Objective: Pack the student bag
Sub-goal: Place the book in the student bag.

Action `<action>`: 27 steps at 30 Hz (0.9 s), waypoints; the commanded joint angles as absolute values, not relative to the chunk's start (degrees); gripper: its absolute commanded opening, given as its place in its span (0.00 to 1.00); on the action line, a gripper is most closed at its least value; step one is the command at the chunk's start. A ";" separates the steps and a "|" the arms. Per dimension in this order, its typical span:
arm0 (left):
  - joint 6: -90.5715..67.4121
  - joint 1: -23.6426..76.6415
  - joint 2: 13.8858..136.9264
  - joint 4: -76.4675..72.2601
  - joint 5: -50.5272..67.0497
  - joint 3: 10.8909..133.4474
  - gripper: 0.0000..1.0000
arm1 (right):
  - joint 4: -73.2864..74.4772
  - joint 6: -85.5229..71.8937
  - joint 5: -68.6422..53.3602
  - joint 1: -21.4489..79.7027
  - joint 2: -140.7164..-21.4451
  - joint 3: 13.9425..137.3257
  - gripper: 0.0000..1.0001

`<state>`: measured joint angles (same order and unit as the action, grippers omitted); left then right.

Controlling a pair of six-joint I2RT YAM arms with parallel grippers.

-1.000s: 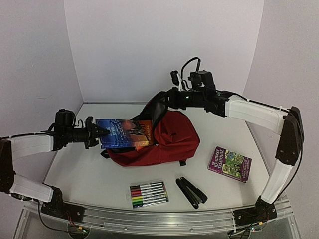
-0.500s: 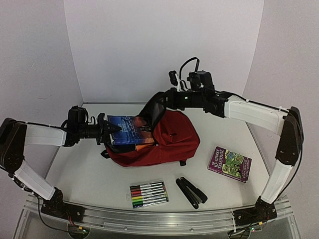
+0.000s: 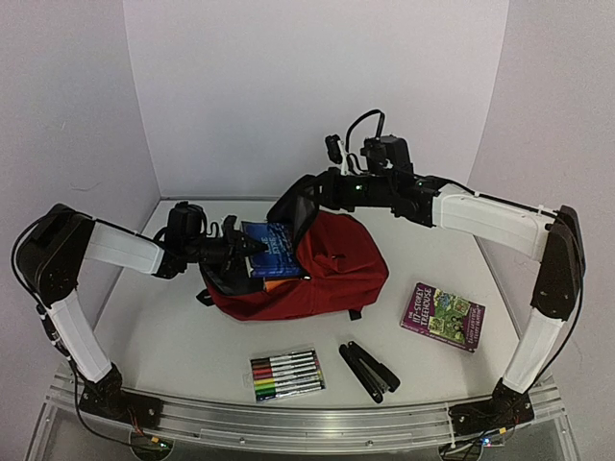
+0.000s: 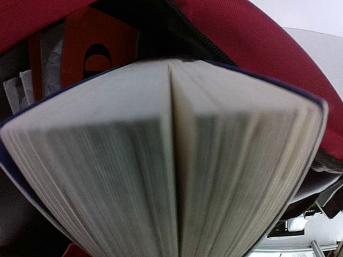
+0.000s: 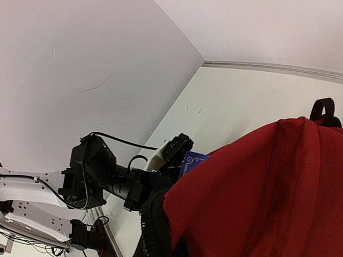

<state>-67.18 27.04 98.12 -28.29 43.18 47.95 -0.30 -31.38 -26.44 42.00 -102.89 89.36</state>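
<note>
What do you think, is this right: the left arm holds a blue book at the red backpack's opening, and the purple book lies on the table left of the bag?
One slip: the purple book lies right of the student bag, not left; the top view shows it. The left gripper does hold the blue book at its opening.

You are driving the blue book deeper into the student bag, your left gripper following it rightward.

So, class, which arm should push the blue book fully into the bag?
Left: the left gripper grips the blue book at the student bag mouth, while the right gripper holds the opening up.
</note>
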 commanded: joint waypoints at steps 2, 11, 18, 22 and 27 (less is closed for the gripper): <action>-64.68 29.17 101.69 -34.54 43.07 54.84 0.14 | -6.30 -31.72 -26.13 42.46 -102.03 92.17 0.00; -44.75 29.09 96.02 -3.38 30.87 58.62 0.55 | -6.26 -31.25 -25.14 42.45 -100.76 90.15 0.00; -39.27 29.09 91.98 7.97 23.86 57.94 0.78 | -6.24 -31.49 -25.44 42.46 -99.92 88.51 0.00; -39.65 29.08 91.88 6.46 24.62 56.69 0.76 | -6.28 -31.64 -25.48 42.52 -99.70 88.05 0.00; -41.03 29.17 94.72 3.40 28.66 57.62 0.59 | -6.24 -31.90 -25.84 42.54 -99.67 87.87 0.00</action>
<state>-41.54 29.06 93.39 5.07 26.48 56.05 -1.68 -31.57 -25.76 42.17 -102.85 87.96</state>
